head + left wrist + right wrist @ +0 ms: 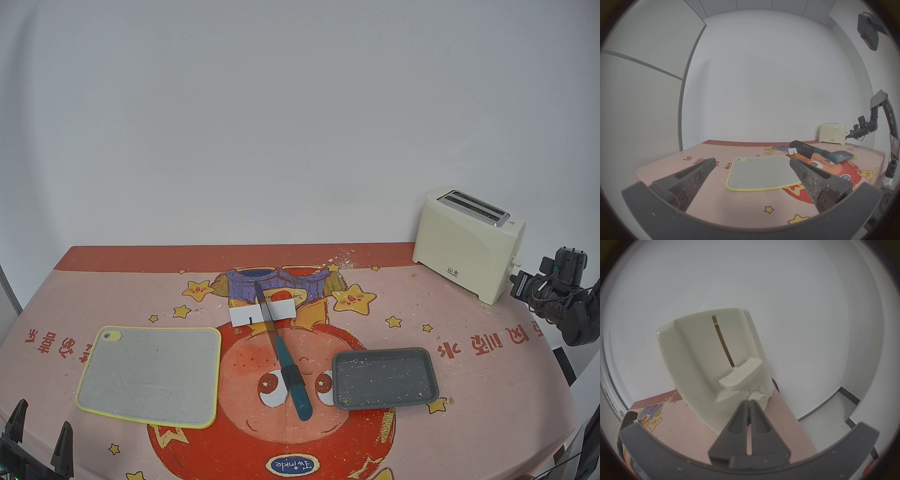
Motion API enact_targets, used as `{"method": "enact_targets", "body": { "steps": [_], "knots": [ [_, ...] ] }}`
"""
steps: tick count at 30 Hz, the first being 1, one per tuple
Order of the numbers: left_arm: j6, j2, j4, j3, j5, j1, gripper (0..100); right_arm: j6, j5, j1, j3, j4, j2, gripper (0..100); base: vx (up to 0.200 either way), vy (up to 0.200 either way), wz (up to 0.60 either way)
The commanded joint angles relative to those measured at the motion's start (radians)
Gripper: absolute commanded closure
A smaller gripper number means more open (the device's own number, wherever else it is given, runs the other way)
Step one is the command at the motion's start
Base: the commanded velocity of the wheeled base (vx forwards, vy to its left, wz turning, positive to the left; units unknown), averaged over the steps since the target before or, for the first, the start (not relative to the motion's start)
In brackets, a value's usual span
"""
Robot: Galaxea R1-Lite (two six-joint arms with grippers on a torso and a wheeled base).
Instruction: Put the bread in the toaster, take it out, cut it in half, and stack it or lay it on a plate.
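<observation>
The cream toaster [469, 244] stands at the table's far right; its two top slots look dark. My right gripper [517, 284] hovers at the toaster's end face, fingers shut with nothing between them. In the right wrist view its tips [749, 404] sit just before the dial, below the lever [740, 375], which rests at the bottom of its slot. My left gripper [751, 161] is open and low at the table's front left corner, short of the yellow-rimmed cutting board [759, 173]. A teal-handled knife [284, 362] lies mid-table. The grey plate [431, 375] lies right of it, holding crumbs.
The knife's blade rests across a small white card [240, 314]. The cutting board [150, 375] lies front left. The wall runs close behind the toaster [703, 365]. Crumbs are scattered over the cartoon-printed tablecloth.
</observation>
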Motion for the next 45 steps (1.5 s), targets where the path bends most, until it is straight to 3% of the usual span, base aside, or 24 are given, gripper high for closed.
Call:
{"method": "enact_targets", "body": {
  "steps": [1, 45],
  "knots": [
    [0.000, -0.016, -0.001, 0.018, 0.000, 0.000, 0, 0.000, 0.000, -0.001, 0.000, 0.001, 0.005, 100, 0.000, 0.000, 0.00],
    [0.000, -0.016, -0.001, 0.018, 0.000, 0.000, 0, -0.006, 0.000, -0.001, 0.011, -0.001, 0.035, 100, 0.000, 0.000, 0.00]
  ]
}}
